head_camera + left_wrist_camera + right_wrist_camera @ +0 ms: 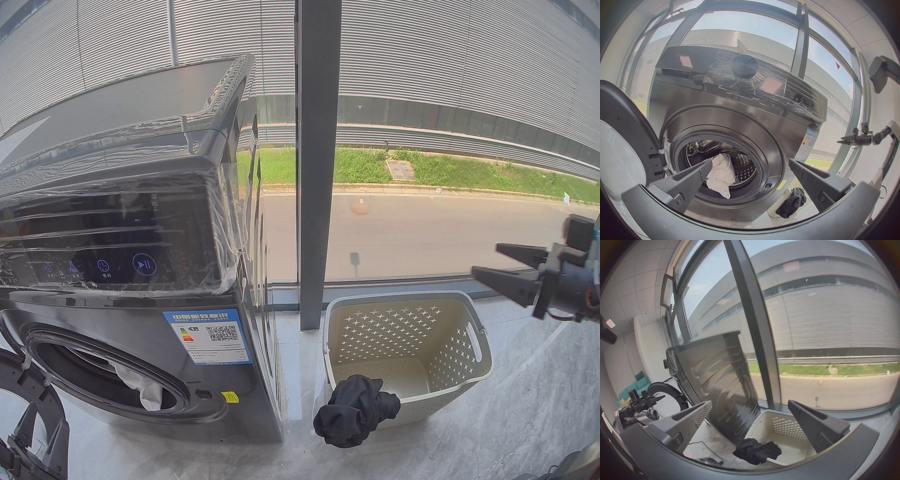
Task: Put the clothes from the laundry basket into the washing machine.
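Head view first: the black garment (pixel 355 409) sits well apart from the right end effector (pixel 490 261), down at about 7 o'clock from it, and that end effector hangs released above the far right corner of the laundry basket (pixel 406 297), fingers spread with nothing between them. The left end effector (pixel 44 431) is low at the frame's 8 o'clock corner, just beside the swung-out door (pixel 22 381), and it too is released and bare; from there the black garment lies far off at 3 o'clock, while the white garment (pixel 142 389) is nearer, at about 2 o'clock. The black garment is draped over the basket's near rim at the corner closest to the washing machine (pixel 125 187), part inside, most of it spilling outside toward the floor. It is a crumpled dark bundle, matte and creased, showing no clear head or tail; its longer run goes roughly from 8 o'clock to 2 o'clock. The white garment hangs in the drum mouth, long axis running 11 to 5, its lower end dangling over the bottom lip of the opening, its folds soft and bright against the dark drum. The basket is cream plastic with star-shaped holes, standing on the floor at 3 o'clock of the machine.
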Robot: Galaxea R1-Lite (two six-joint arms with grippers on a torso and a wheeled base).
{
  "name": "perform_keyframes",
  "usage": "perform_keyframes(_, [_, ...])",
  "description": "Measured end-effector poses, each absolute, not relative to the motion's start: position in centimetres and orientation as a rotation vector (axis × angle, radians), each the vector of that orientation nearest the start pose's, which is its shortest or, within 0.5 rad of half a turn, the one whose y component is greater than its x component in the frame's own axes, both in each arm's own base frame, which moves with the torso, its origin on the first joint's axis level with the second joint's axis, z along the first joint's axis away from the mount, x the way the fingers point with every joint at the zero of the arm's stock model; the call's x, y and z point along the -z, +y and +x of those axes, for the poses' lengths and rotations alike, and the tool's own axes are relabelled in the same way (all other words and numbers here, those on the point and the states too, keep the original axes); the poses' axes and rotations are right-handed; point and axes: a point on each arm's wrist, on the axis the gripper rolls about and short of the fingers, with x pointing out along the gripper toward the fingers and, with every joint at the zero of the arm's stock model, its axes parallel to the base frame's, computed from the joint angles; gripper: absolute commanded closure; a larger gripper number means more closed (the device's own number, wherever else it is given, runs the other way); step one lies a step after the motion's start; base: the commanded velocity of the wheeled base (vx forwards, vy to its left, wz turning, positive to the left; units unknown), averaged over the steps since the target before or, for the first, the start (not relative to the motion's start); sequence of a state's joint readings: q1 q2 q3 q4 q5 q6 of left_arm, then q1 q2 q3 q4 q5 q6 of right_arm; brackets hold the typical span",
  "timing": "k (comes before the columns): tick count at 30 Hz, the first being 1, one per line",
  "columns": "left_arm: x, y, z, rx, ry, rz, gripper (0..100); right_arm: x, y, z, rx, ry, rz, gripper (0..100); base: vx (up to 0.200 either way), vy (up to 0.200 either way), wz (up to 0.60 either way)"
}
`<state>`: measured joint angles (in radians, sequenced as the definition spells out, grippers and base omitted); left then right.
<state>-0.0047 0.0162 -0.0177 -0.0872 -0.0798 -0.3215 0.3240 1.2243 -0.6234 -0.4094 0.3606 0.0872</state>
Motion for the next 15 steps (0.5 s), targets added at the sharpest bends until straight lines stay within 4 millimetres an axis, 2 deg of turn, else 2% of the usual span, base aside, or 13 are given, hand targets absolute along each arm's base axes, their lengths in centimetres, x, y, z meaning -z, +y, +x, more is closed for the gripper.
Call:
perform_keyframes(3, [-9.0, -0.2, -2.3, 0.097, -0.074, -0.324, 0, -20.8, 8.7, 19.7, -0.742, 0.302, 0.098, 0, 0.0, 0.0, 0.0])
perform_keyframes(7, [-9.0, -0.2, -2.3, 0.096, -0.074, -0.333, 0, -16.9, 12.4, 22.8, -0.812, 0.45, 0.127, 0, 0.0, 0.0, 0.0])
perform_keyframes(10, [-9.0, -0.2, -2.3, 0.095, -0.074, -0.338, 0, -13.3, 15.3, 24.4, -0.796, 0.571, 0.134, 0, 0.0, 0.0, 0.0])
perform_keyframes(15, [-9.0, -0.1, -2.3, 0.091, -0.074, -0.346, 0, -7.8, 19.0, 25.6, -0.711, 0.715, 0.124, 0, 0.0, 0.0, 0.0])
